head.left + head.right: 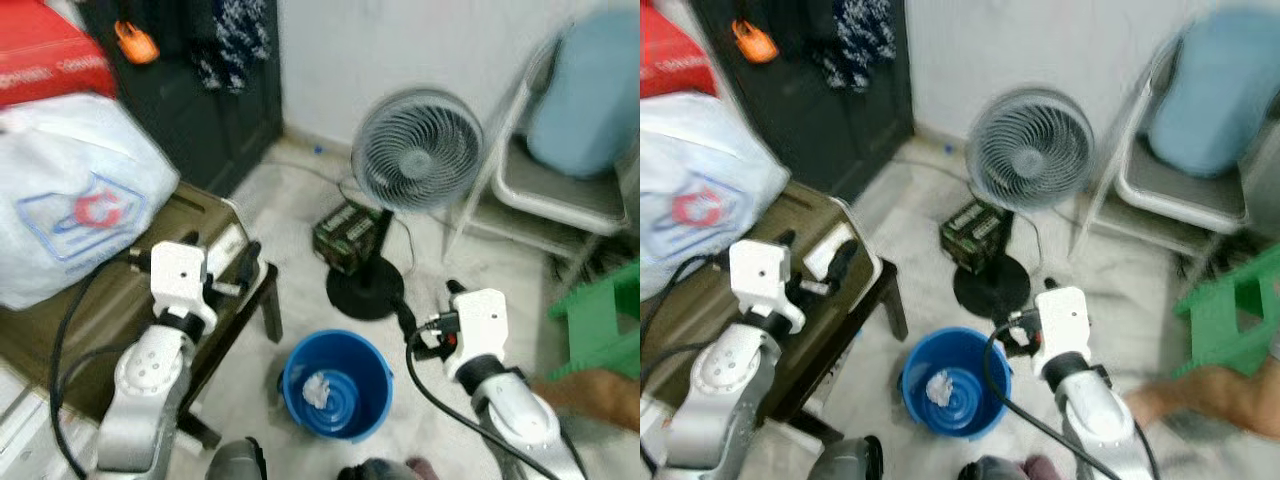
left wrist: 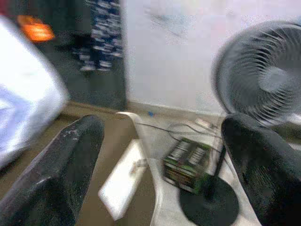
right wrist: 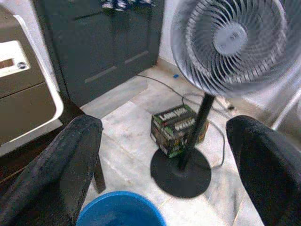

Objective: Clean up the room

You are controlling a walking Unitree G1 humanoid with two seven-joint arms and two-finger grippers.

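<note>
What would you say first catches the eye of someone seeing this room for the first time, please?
Most likely the bright blue bucket on the pale floor between the two arms, with a crumpled white wad inside it. Just behind it stands a grey pedestal fan with a green-and-black box by its base. To the robot's left, a big white plastic bag sits on a dark low table, with the open left gripper held over the table's edge.
</note>
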